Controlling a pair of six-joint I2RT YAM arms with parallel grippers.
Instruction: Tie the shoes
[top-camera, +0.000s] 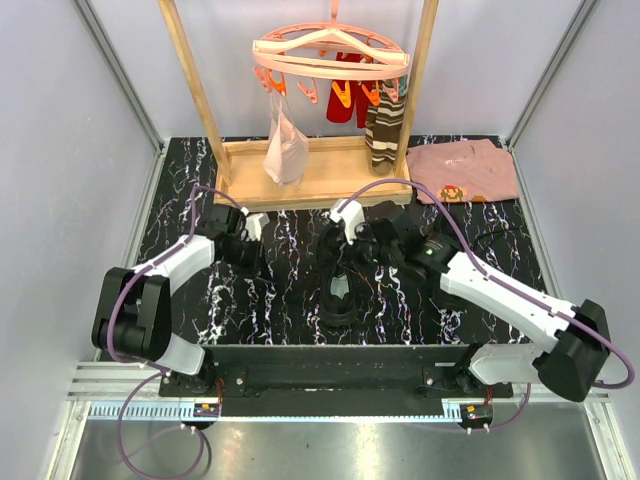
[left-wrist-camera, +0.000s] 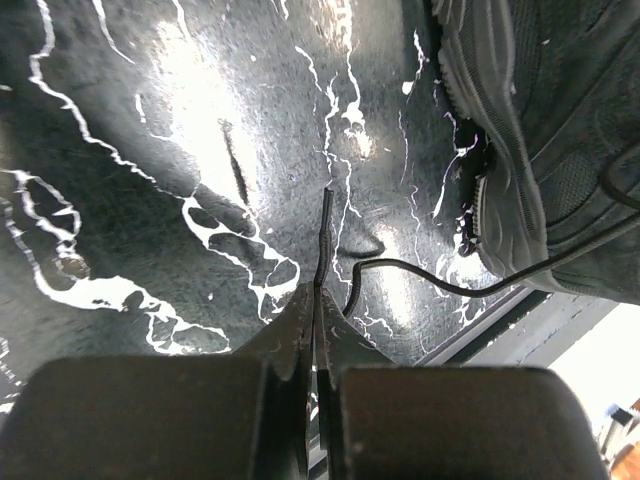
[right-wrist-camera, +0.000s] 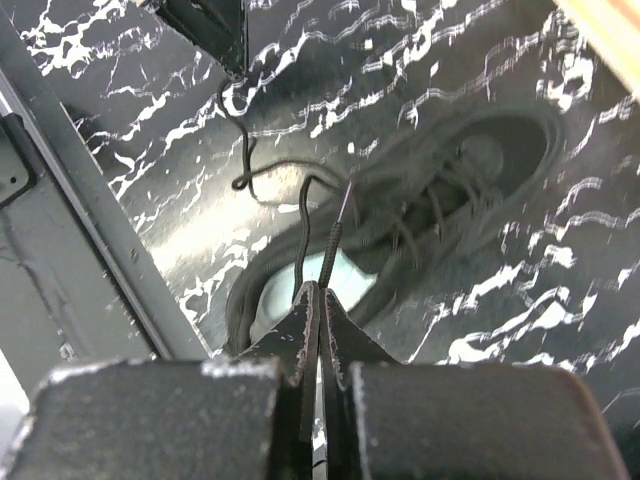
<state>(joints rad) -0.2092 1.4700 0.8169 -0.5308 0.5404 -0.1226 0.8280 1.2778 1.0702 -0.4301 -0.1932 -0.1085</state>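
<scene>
Spotting a black shoe (top-camera: 338, 300) dead centre on a black marbled table (top-camera: 180, 215), between the left arm (top-camera: 175, 262) and the right arm (top-camera: 500, 290), upright on its sole. Heel toward the near edge, toe toward the wooden rack (top-camera: 335, 172), pale insole (right-wrist-camera: 290, 295) on show in the opening.

Over to the left wrist view: pinching a thin black lace (left-wrist-camera: 430, 285) in the left gripper (left-wrist-camera: 318, 292), jaws pressed flat together, with the stiff lace tip (left-wrist-camera: 326, 225) poking out just past them. Trailing off from there in a loose curve to the side of the shoe, at the right of that view. Held out to the shoe's left, apart from it.

Switching to the right: clamping the other lace (right-wrist-camera: 300, 235) in the right gripper (right-wrist-camera: 320, 292), jaws together as well, its tip (right-wrist-camera: 338, 225) sticking out beyond them. Poised above the shoe, looking down onto the laced front and the insole. Also catching the left gripper at the top of that view, its lace dangling in a kinked loop toward the shoe. Untied, with one lace end drawn out to the left and the other held up above the shoe.

At the back of the table: the rack carrying a pink peg hanger (top-camera: 330, 60), with a striped brown sock (top-camera: 385, 135), something red (top-camera: 345, 95) and a pale garment (top-camera: 285, 150) clipped on. Just right of the rack's base, flat on the table, a pink folded shirt (top-camera: 470, 170).
</scene>
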